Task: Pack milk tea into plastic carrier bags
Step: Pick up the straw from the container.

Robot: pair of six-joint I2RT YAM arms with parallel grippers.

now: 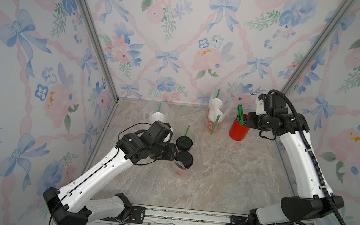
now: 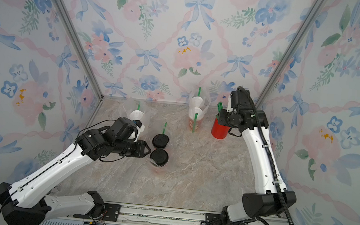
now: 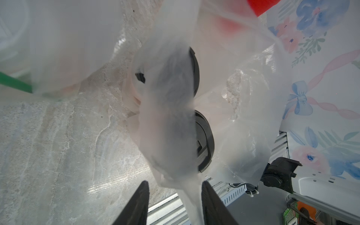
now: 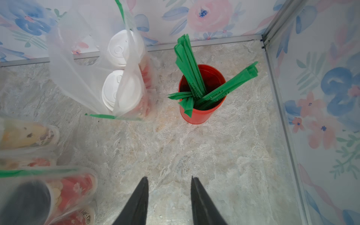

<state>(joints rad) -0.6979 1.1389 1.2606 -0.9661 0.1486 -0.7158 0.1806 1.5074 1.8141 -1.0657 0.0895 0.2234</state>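
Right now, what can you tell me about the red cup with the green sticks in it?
The red cup is a plain, smooth, plastic-looking tumbler with no lid. It stands upright on the marble-patterned table near the back corner. Green wrapped straws stick out of it, leaning in different directions. A clear bag with two white-lidded cups stands beside it, apart. The right gripper, jaws open, is not touching it.

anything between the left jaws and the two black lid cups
Yes. The clear carrier bag holding them is in the way: in the left wrist view a fold of its film drapes over both black lids and runs down between the open jaws of the left gripper. Nothing else shows there.
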